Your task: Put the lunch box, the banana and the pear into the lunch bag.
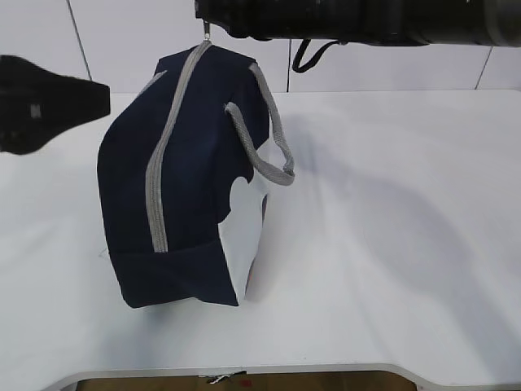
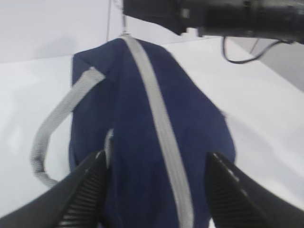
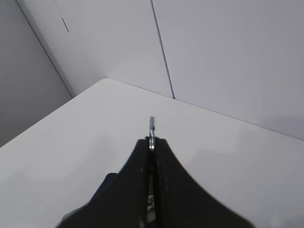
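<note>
The navy lunch bag stands tilted on the white table, its grey zipper closed along its length. My right gripper is shut on the metal ring pull at the bag's top far end. My left gripper is open, its fingers in the air short of the bag, not closed on it. In the exterior view the left gripper is at the left beside the bag. The lunch box, banana and pear are out of view.
The bag's grey webbing handles hang loose on its side above a white patch. The table's front edge runs along the bottom. A black cable hangs from the right arm.
</note>
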Tool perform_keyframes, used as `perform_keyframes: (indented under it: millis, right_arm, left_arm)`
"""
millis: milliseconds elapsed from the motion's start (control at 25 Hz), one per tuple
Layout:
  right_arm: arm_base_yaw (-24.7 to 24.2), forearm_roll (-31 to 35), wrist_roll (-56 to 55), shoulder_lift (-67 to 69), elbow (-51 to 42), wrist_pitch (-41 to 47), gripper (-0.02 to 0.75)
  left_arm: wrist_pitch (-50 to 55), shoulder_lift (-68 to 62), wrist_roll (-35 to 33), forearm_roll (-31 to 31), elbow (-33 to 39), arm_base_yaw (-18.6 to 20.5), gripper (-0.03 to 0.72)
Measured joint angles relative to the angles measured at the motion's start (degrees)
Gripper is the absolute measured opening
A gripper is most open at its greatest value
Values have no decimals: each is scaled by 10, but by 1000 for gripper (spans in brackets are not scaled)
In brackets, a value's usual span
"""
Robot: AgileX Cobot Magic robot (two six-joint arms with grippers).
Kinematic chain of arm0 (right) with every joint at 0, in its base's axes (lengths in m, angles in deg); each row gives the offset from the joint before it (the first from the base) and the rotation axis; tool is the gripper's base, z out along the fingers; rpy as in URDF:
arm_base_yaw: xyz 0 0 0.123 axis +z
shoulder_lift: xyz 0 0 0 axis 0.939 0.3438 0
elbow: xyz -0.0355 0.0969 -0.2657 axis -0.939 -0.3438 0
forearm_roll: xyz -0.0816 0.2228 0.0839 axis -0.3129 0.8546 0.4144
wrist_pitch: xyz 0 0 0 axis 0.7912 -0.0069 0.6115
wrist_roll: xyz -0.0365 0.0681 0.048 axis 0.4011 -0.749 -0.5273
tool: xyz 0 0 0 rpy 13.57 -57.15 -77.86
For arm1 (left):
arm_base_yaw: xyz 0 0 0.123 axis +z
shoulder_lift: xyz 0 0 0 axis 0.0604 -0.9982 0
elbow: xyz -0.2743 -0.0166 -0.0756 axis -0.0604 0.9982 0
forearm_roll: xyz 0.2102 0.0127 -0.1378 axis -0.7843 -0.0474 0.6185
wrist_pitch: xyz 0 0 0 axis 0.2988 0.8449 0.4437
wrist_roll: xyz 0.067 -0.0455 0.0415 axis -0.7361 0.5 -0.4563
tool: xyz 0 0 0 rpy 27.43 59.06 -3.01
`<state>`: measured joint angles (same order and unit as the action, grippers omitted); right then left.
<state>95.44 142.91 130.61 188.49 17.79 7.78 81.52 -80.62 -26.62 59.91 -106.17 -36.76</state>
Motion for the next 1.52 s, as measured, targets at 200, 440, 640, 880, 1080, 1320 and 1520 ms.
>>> perform_keyframes:
  millis: [200, 440, 640, 880, 1080, 1320, 1520]
  right_arm:
    - [0, -1, 0, 0, 0, 2, 17]
    - [0, -1, 0, 0, 0, 3, 17]
    - [0, -1, 0, 0, 0, 4, 17]
    - [0, -1, -6, 0, 0, 4, 17]
    - [0, -1, -6, 0, 0, 4, 17]
    - [0, -1, -6, 0, 0, 4, 17]
    - [0, -1, -6, 0, 0, 4, 17]
  left_arm:
    - [131, -55, 0, -2, -96, 73, 448]
    - [264, -155, 0, -7, -222, 90, 437]
    - [329, -239, 0, -24, -318, 95, 435]
    - [386, -322, 0, -30, -409, 119, 410]
    - [433, -362, 0, -19, -437, 123, 359]
    - [449, -372, 0, -9, -439, 123, 354]
    - [466, -394, 0, 21, -440, 123, 353]
